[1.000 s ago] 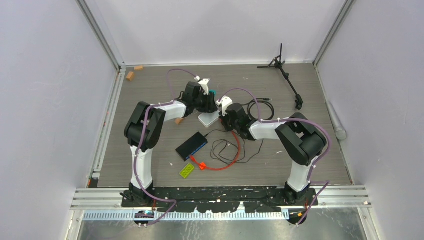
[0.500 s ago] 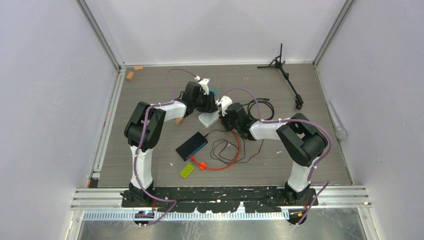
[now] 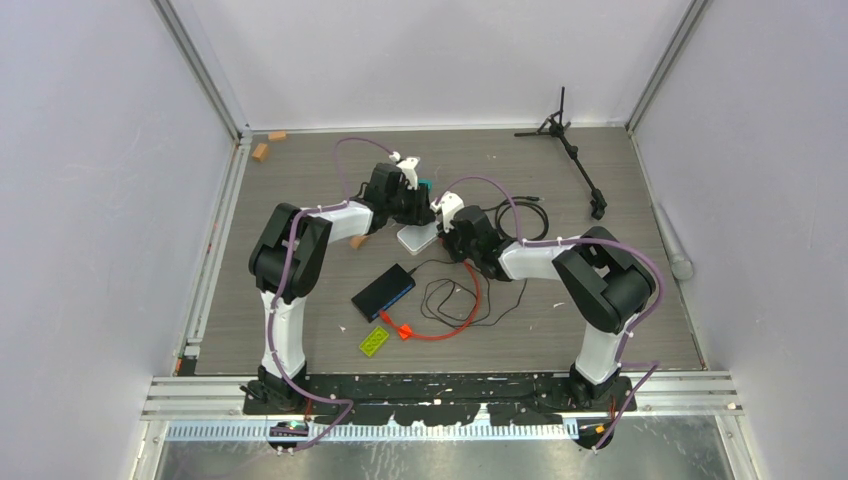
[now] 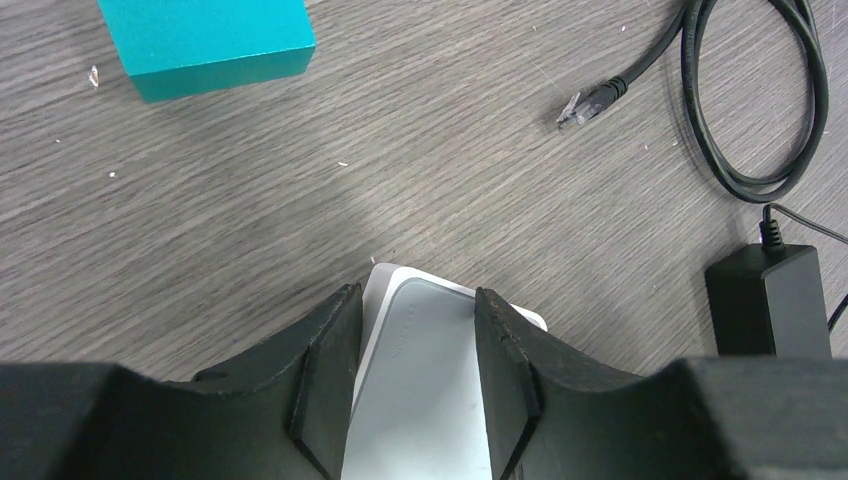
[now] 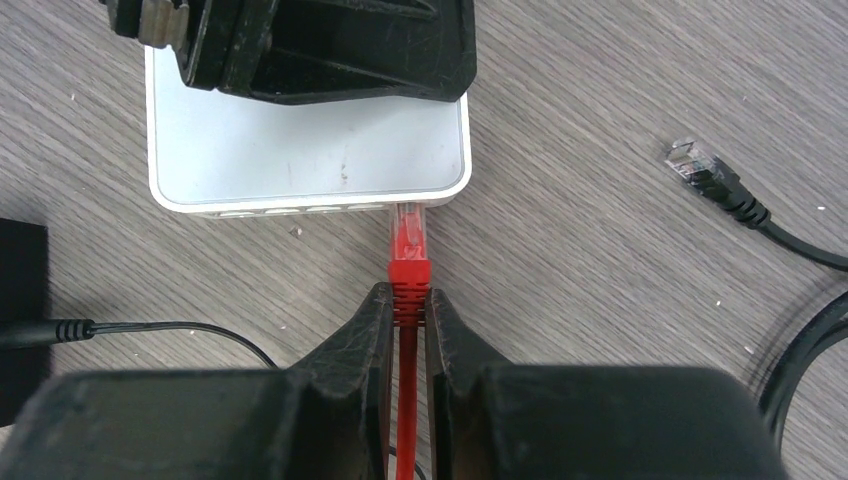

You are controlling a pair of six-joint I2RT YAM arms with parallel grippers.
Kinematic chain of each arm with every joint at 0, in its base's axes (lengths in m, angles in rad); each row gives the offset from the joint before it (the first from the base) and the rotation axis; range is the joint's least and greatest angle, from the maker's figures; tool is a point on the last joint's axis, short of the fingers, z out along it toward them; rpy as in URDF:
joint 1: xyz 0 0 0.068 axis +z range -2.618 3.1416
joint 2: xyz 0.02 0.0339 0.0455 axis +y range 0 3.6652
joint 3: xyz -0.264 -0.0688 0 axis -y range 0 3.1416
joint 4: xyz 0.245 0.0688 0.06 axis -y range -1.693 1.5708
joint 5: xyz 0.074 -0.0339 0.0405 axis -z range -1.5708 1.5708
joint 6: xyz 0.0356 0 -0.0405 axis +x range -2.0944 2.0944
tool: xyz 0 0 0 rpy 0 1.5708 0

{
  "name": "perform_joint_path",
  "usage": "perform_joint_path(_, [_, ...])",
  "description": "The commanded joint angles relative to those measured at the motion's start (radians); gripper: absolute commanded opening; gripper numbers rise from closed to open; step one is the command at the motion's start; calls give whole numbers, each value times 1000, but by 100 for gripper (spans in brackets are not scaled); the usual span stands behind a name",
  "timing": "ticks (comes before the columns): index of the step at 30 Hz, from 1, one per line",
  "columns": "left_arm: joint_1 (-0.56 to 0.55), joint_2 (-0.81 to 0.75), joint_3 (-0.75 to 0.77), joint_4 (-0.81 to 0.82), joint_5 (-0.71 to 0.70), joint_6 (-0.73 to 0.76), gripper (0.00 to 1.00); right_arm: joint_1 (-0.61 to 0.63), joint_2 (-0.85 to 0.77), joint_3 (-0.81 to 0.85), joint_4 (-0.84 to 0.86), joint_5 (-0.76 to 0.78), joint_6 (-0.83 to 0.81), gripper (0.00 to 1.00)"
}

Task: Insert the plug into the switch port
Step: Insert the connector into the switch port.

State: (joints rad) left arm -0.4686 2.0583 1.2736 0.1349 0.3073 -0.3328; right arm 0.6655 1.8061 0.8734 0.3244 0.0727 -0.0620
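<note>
The white switch (image 5: 300, 150) lies flat on the wooden table, and my left gripper (image 4: 412, 300) rests on its top. My right gripper (image 5: 407, 295) is shut on the ribbed boot of the red cable (image 5: 406, 400). The plug (image 5: 408, 232) sticks out ahead of the fingers. Its clear tip meets the rightmost port on the switch's near face; how deep it sits I cannot tell. In the top view both grippers (image 3: 420, 215) (image 3: 452, 238) meet at the switch (image 3: 415, 238) in mid-table.
A teal block (image 4: 205, 40) sits beyond the switch. A coiled black cable (image 4: 745, 100) with its own connector (image 5: 700, 165) and a black power brick (image 4: 770, 300) lie to the right. A black flat box (image 3: 383, 290), a green piece (image 3: 375, 341) and a tripod (image 3: 575, 150) are nearby.
My right gripper has risen slightly with the plug. The left arm has held still.
</note>
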Motion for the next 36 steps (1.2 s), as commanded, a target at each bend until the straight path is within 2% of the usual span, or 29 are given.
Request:
perform_joint_path(1, [-13,39,10,-78,33,17,46,-3,-10,31,117,35,-43,1])
perform_joint_path(16, [-13,46,15,-81,50,18,45,10,23,-35,295,55,-86,0])
perform_joint_path(26, [-13,50,20,-90,73,20,44,28,23,-32,274,84,-97,0])
perform_joint_path(36, [-52,15,-34,-132,142,35,44,39,-69,-178,383,128,-11,0])
